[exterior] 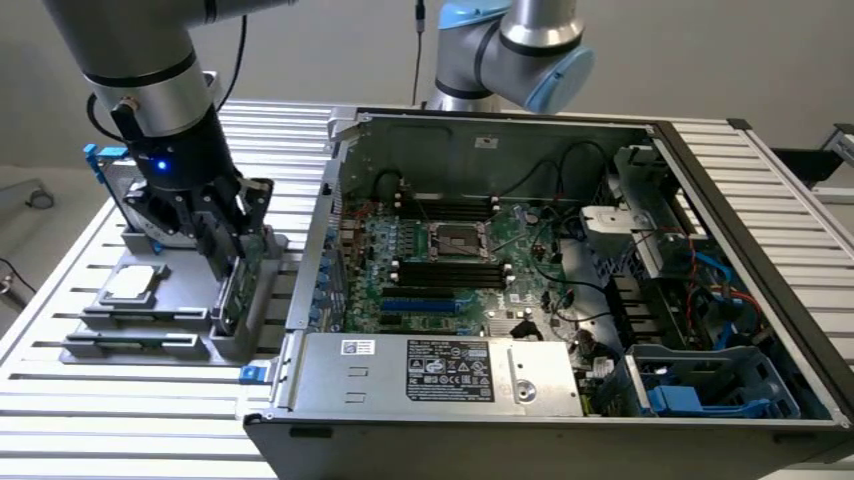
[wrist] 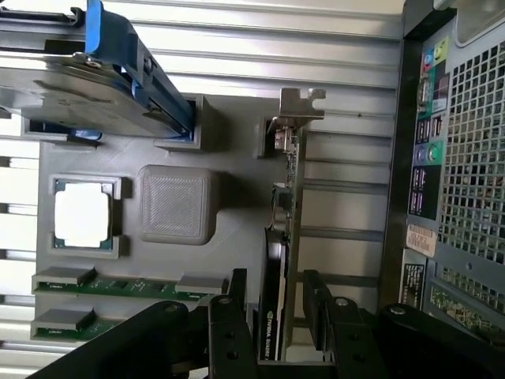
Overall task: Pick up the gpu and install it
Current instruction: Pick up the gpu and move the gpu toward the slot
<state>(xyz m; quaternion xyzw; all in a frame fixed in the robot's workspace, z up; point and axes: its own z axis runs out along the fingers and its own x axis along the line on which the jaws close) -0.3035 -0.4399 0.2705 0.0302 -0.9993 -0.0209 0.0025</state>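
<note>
Ext. view, going from its left to its right.

Far left on the slatted bench (exterior: 120, 420): grey holder (exterior: 254, 335) (wrist: 229, 126) w/ parts in its slots. An HDD w/ blue frame (exterior: 118, 180) (wrist: 71, 87) stands at the holder's back end. A square silver chip (exterior: 134, 283) (wrist: 81, 219) lies flat nearer the front, and two RAM sticks (exterior: 134, 342) (wrist: 118, 284) lie along the front edge.

Above the holder, the arm (exterior: 147, 70) hangs roughly vertical, gripper (exterior: 230, 250) (wrist: 274, 275) low over the holder's side nearest the PC.

The gpu (exterior: 235, 295) (wrist: 272, 268) sits there on its edge, upright in its slot. Wrist view: black cover on one face, thin green board on the other, silver bracket (wrist: 300, 106) at the far end, away from the gripper.

The fingers (wrist: 237, 308) are spread, one on each side of the card, w/ a narrow gap showing btwn each finger and the card. Card not lifted; it rests in the holder.

Just right of the holder: open PC case (exterior: 534, 450) (wrist: 458, 197) lying on its side, near the holder but apart. Inside it are the mobo (exterior: 454, 250), a PSU (exterior: 441, 375) along the front and a blue drive cage (exterior: 707, 385) at the front right corner. A second arm (exterior: 521, 45) w/ light blue joints stands behind the case.
</note>
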